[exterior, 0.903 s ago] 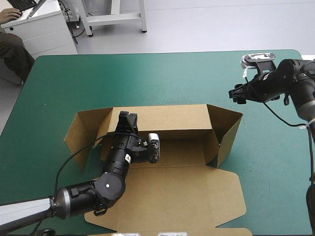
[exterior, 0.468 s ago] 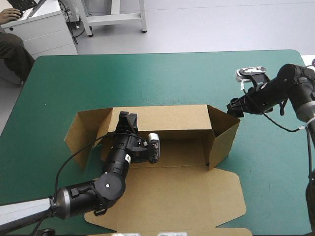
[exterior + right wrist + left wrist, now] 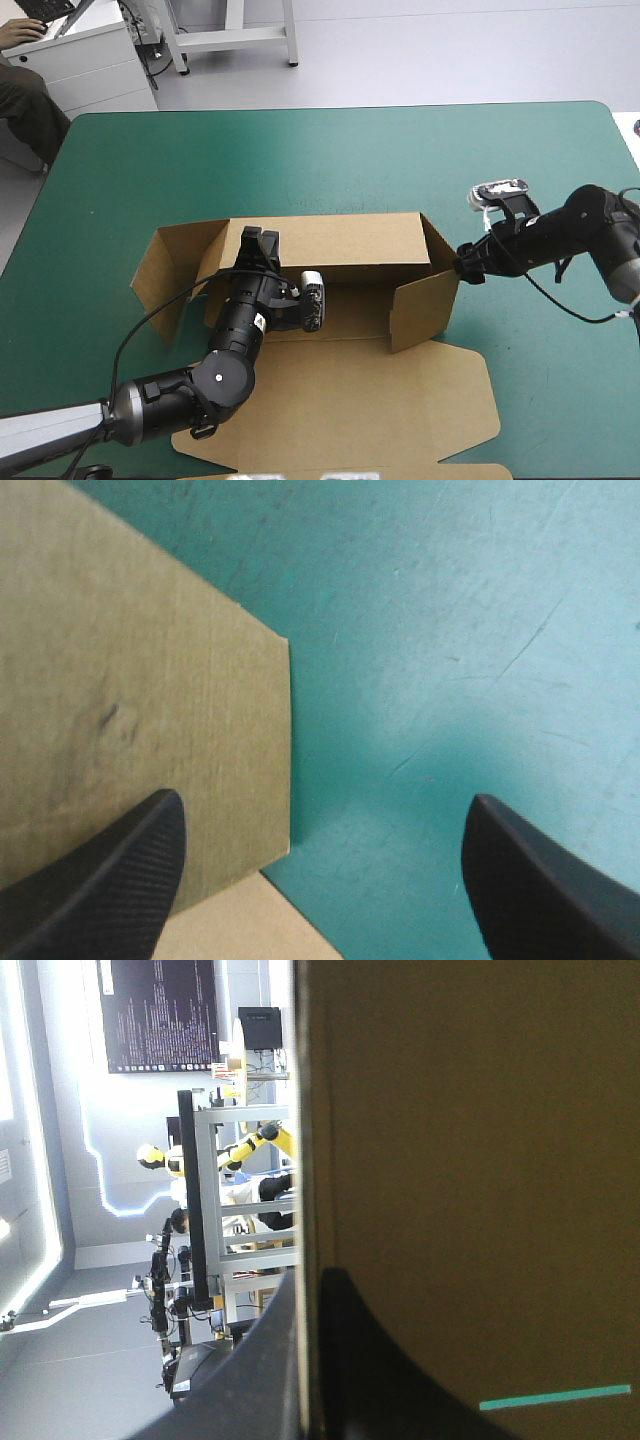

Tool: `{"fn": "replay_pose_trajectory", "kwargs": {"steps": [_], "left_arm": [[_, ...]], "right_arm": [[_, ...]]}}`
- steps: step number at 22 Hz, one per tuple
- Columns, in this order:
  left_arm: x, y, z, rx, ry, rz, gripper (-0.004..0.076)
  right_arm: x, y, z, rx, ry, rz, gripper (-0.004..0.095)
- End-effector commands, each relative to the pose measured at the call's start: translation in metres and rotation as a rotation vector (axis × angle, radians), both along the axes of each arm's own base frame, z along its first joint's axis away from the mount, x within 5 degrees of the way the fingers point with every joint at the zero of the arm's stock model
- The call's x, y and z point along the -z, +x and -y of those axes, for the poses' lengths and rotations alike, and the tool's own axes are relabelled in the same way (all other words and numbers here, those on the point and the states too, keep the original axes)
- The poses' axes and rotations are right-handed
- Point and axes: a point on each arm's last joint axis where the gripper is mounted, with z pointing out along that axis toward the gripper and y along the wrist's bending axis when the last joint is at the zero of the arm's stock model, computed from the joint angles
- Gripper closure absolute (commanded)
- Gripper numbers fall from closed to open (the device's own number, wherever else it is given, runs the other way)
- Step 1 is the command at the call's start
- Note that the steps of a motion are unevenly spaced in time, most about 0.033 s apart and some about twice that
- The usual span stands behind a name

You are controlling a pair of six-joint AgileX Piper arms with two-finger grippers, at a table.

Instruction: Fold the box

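- Mid-table on the teal-green cover (image 3: 300,160), the brown box (image 3: 360,305) sits half-built. Its rear wall (image 3: 330,240) is up, the lid panel (image 3: 350,400) lies flat on our near side, and the left end flap (image 3: 165,270) splays outward.
- Our left gripper (image 3: 260,240) is pinched on the rear wall's top edge. In the wrist view the fingers are all but closed, with the board between them.
- Our right gripper (image 3: 468,265) sits at the outer face of the right end flap (image 3: 425,305), apparently touching near the hinge corner. Its fingers are spread wide and grip nothing: one is over the board, the other over bare cover.
- That flap still splays outward past the box's end.
- Step in hand, as we read it: sweep the flap round until it's square to the rear wall.
- To do it well, we push low and flat on the flap's face, not at its free corner, so it turns on the crease instead of buckling.
- We move slowly along the arc. A straight shove would likely slide the whole box.
- The left clamp should hold the rear wall vertical as the anchor. If that wall leans, the corner won't line up.
- Risk: the open fingers straddle the flap edge, so one could slip past it.
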Motion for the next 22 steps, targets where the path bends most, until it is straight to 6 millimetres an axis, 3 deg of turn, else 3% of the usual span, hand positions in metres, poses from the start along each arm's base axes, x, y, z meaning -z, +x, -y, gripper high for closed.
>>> {"fn": "replay_pose_trajectory", "kwargs": {"steps": [1,6,12,22], "left_arm": [[-0.018,-0.001,-0.002,-0.007,-0.034,0.075,0.0734],[-0.018,-0.001,-0.002,-0.008,-0.037,0.074,0.0734],[-0.018,-0.001,-0.002,-0.008,-0.037,0.074,0.0734],[-0.018,-0.001,-0.002,-0.008,-0.037,0.074,0.0734]], "right_arm": [[-0.011,-0.018,0.0,-0.021,0.019,0.081,0.0207],[0.001,-0.039,-0.004,-0.079,0.057,0.116,0.0207],[0.016,-0.042,-0.017,-0.204,0.171,0.207,0.0207],[0.022,-0.056,-0.023,-0.132,0.278,0.226,0.0207]]}}
